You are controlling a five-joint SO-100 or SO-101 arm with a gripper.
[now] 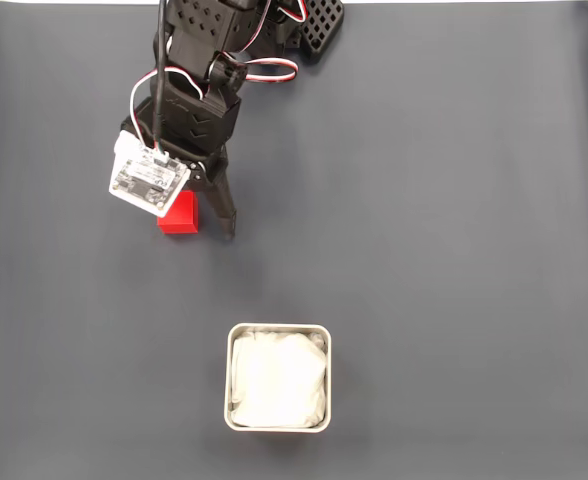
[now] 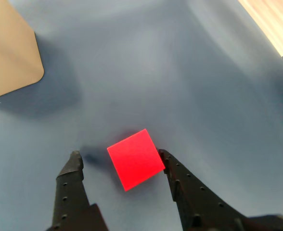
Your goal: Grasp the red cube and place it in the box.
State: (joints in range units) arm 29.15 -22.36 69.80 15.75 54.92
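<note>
The red cube (image 1: 181, 216) lies on the dark grey mat, partly tucked under the white camera board on my wrist. In the wrist view the red cube (image 2: 135, 159) sits between my two black fingers. The right finger (image 2: 180, 180) touches its edge and the left finger (image 2: 71, 178) stands a little apart from it. My gripper (image 1: 198, 226) (image 2: 119, 155) is open around the cube, low over the mat. The box (image 1: 228, 380), square and white with a wrinkly white lining, stands well below the cube in the fixed view.
The arm's black base (image 1: 319, 25) stands at the top edge of the mat. A beige shape with a rounded corner (image 2: 9, 53) shows at the wrist view's upper left. A wooden surface (image 2: 276, 19) lies past the mat's edge.
</note>
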